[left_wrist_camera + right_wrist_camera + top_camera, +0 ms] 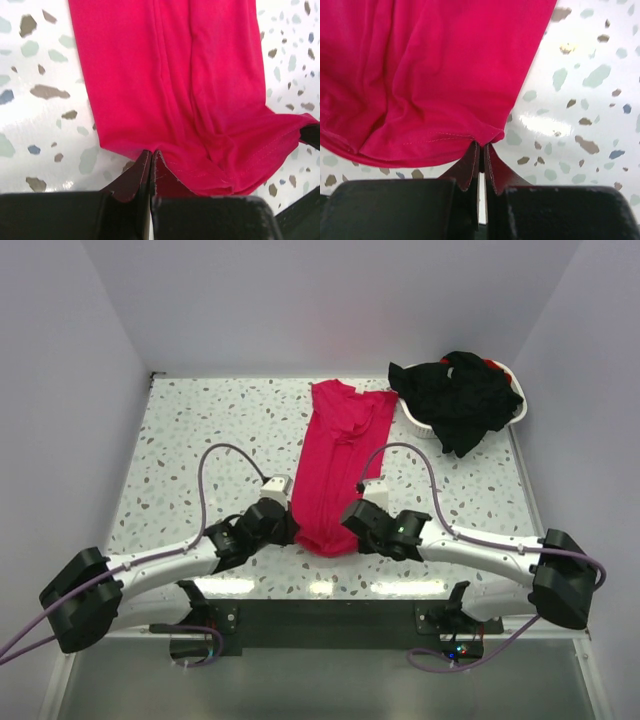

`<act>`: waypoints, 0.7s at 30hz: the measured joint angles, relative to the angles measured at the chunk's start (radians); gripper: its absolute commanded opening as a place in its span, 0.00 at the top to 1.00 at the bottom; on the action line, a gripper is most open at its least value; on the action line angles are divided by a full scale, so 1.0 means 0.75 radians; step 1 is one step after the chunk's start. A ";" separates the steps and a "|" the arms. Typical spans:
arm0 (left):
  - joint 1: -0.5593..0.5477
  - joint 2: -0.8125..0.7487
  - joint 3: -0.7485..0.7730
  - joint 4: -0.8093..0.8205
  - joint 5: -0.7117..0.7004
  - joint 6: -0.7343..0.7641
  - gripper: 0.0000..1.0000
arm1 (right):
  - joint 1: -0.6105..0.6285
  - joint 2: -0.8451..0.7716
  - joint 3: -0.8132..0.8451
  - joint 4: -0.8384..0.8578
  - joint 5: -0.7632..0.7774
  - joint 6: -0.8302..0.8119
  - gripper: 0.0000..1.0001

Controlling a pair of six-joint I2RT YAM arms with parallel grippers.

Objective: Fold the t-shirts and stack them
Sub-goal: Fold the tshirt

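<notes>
The pinkish-red t-shirt (335,465) lies as a long narrow strip down the middle of the table, neck end far, hem near. My left gripper (290,532) is shut on the hem's left corner (150,152). My right gripper (350,530) is shut on the hem's right corner (482,142). The red fabric (190,90) fills most of the left wrist view and also the right wrist view (420,75). The black t-shirts (462,395) lie heaped in and over the white basket (520,405) at the far right.
The speckled table (200,460) stretches bare to the left of the red shirt. White walls close the far side and both flanks. A purple cable loops over each arm.
</notes>
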 measured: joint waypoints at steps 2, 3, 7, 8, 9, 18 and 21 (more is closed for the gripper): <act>0.033 0.024 0.020 0.032 0.002 0.020 1.00 | -0.047 0.014 0.022 0.018 -0.001 -0.042 1.00; 0.050 0.037 0.029 0.048 0.003 0.034 1.00 | -0.073 0.022 0.033 0.032 -0.001 -0.065 1.00; 0.113 0.093 0.065 0.115 0.004 0.082 1.00 | -0.182 0.050 0.075 0.093 -0.007 -0.163 1.00; 0.130 0.113 0.079 0.137 0.006 0.096 1.00 | -0.202 0.059 0.085 0.107 -0.007 -0.182 1.00; 0.150 0.136 0.098 0.158 0.010 0.111 1.00 | -0.235 0.076 0.104 0.117 -0.010 -0.213 1.00; 0.296 0.433 0.334 0.370 0.086 0.209 1.00 | -0.476 0.221 0.223 0.232 -0.057 -0.388 1.00; 0.336 0.546 0.410 0.414 0.125 0.224 1.00 | -0.543 0.288 0.271 0.261 -0.079 -0.424 1.00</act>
